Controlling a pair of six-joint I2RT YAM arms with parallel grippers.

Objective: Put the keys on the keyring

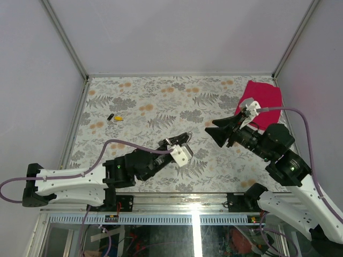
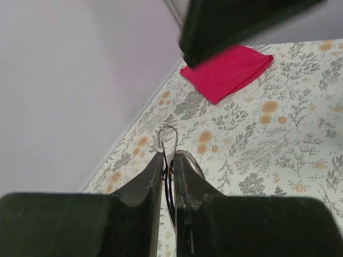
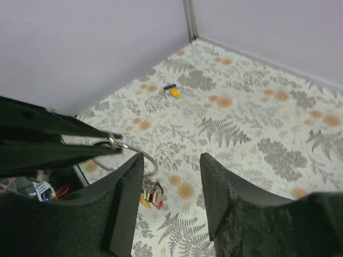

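Note:
My left gripper (image 1: 184, 141) is shut on the keyring (image 2: 168, 135), a thin silver wire loop sticking out past its fingertips. In the right wrist view the keyring (image 3: 146, 159) hangs from the left gripper's fingers (image 3: 59, 142), with several coloured keys (image 3: 152, 196) bunched on the table below it. My right gripper (image 3: 171, 167) stands open with nothing between its fingers, just right of the ring and facing the left gripper (image 2: 168, 160). A yellow key (image 1: 119, 117) and a black key (image 1: 110, 116) lie on the table at the far left; the right wrist view shows the same yellow key (image 3: 174, 92).
A red cloth (image 1: 262, 98) lies at the table's far right corner and shows again as the red cloth (image 2: 227, 70) in the left wrist view. The flower-patterned table (image 1: 161, 96) is walled by pale panels on three sides.

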